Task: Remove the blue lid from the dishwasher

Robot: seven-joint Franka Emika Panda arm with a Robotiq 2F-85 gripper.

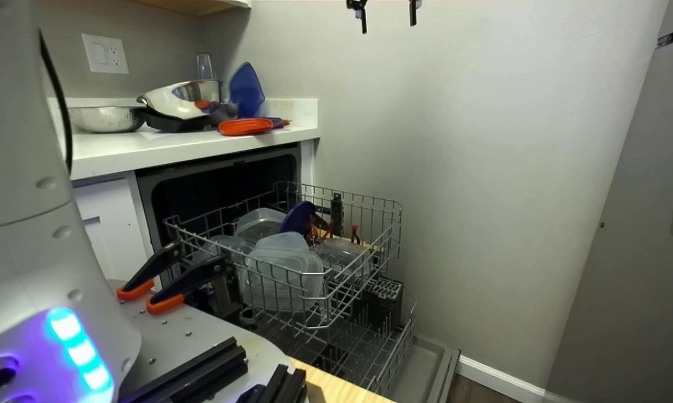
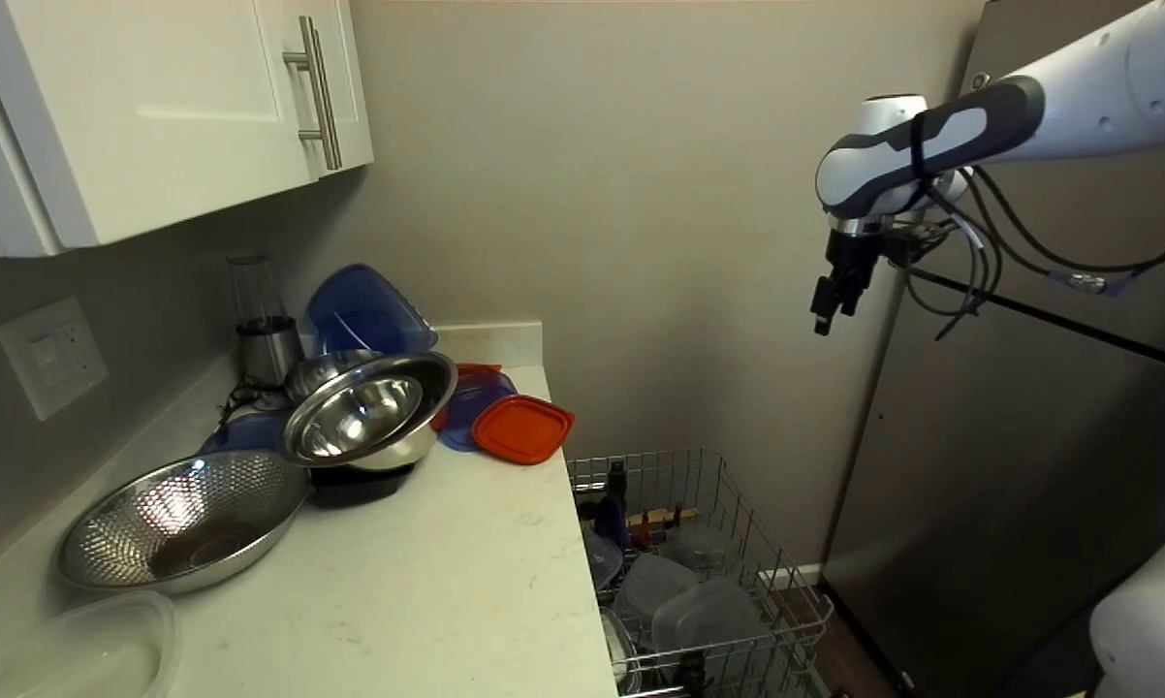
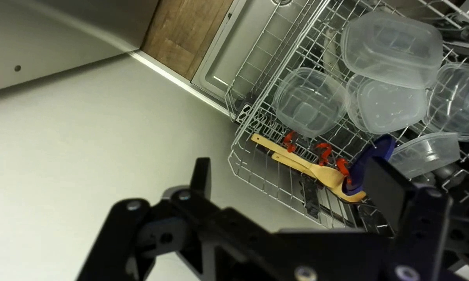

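The blue lid is dark navy and round. It stands tilted on edge in the upper wire rack of the dishwasher, which is pulled out. In an exterior view the lid shows as a narrow dark shape. In the wrist view the lid leans between a clear container and the wooden spoons, partly hidden by one finger. My gripper is open and empty. In both exterior views the gripper hangs high above the rack, well apart from the lid.
Clear containers, wooden spoons and red-handled items share the rack. The counter beside it holds a colander, steel bowls and a red lid. A wall and a grey panel border the rack.
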